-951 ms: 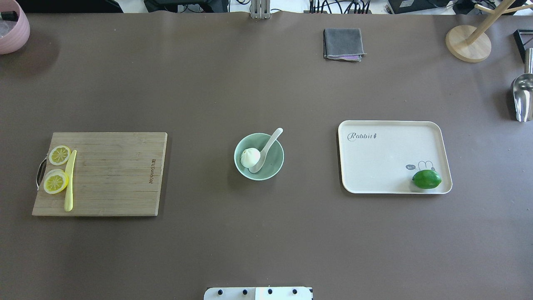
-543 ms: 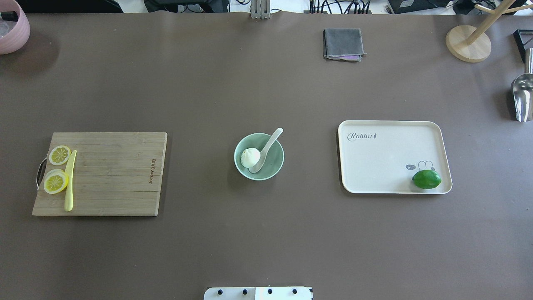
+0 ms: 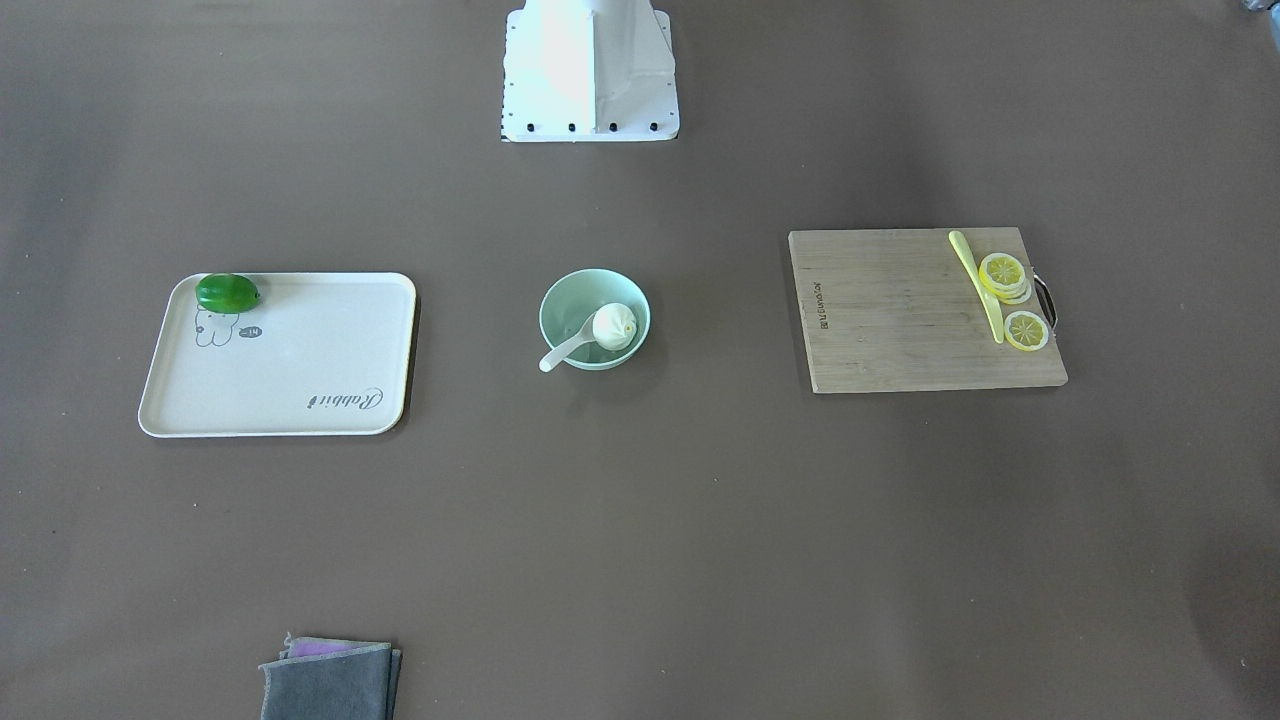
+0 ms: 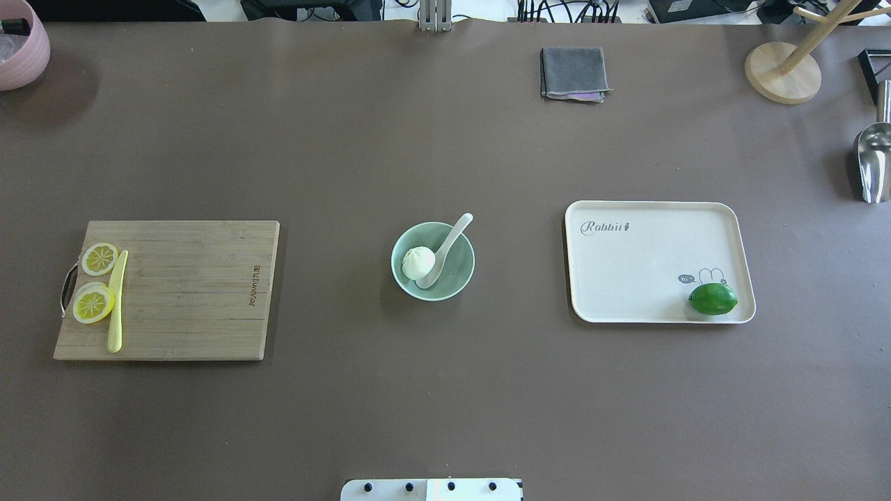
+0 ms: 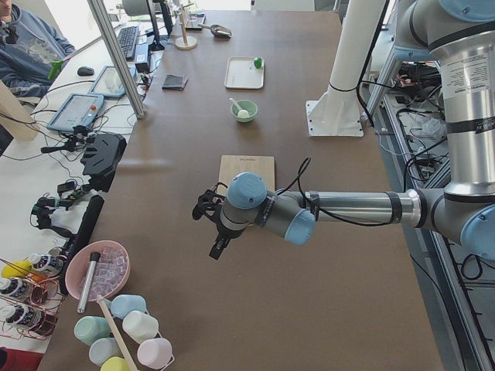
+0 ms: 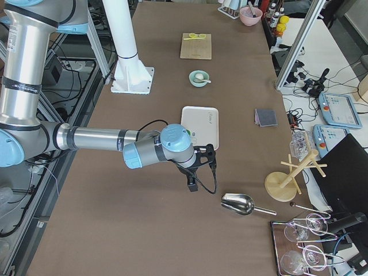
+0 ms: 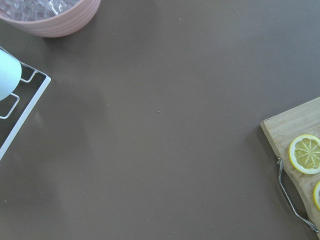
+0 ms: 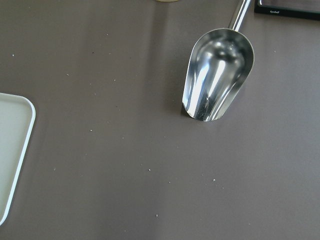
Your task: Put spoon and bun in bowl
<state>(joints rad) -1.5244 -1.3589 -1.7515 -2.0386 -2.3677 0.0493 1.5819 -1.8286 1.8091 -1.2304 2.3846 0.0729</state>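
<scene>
The pale mint-green bowl [image 4: 456, 271] stands at the table's middle. The white pleated bun [image 4: 418, 263] lies inside it on the left. The cream-white spoon [image 4: 446, 249] rests with its scoop in the bowl and its handle over the far right rim. All three also show in the front-facing view: bowl [image 3: 572, 300], bun [image 3: 614, 326], spoon [image 3: 563, 351]. My left gripper [image 5: 213, 250] shows only in the exterior left view, far from the bowl; I cannot tell if it is open. My right gripper [image 6: 192, 185] shows only in the exterior right view, near the tray's end; I cannot tell its state.
A wooden cutting board [image 4: 188, 292] with lemon slices [image 4: 94, 304] and a yellow knife [image 4: 116, 306] lies left. A cream tray [image 4: 640, 257] with a lime [image 4: 713, 299] lies right. Also on the table: a grey cloth [image 4: 573, 72], a metal scoop [image 8: 216, 80], a pink bowl [image 7: 47, 15] and a wooden stand [image 4: 783, 72].
</scene>
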